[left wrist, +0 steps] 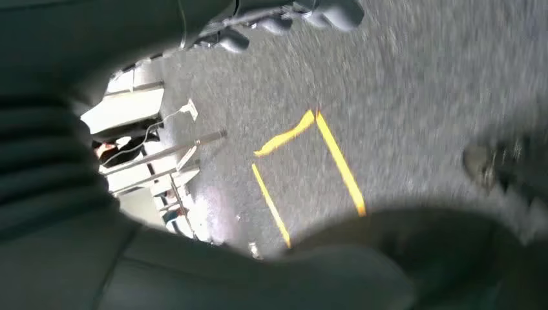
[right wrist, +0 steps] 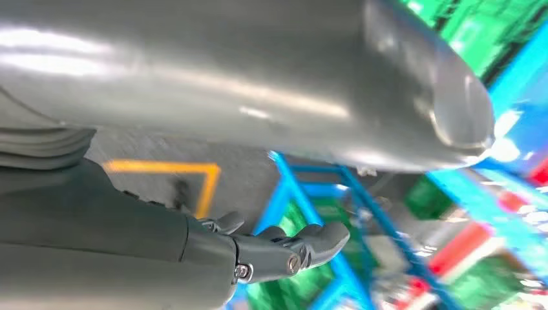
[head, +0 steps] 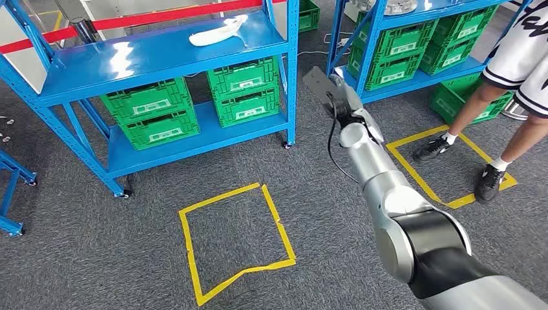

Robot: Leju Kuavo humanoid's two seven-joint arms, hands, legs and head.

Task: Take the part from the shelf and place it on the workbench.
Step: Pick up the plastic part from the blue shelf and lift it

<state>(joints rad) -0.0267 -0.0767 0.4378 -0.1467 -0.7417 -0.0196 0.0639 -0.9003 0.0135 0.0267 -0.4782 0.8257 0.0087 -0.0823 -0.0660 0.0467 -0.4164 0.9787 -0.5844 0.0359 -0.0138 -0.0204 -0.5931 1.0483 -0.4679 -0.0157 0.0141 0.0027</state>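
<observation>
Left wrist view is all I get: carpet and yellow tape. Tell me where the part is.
Observer: The white part lies on the top level of the left blue shelf.
Operator: Report the right hand.
Observer: The right hand is raised just right of that shelf's front post, holding nothing.
Operator: Name anyone nearby.
Observer: A person stands on the right, feet at a taped square.

Two blue shelves [head: 161, 55]; two yellow floor squares [head: 236, 242]; one white part [head: 218, 32]
</observation>
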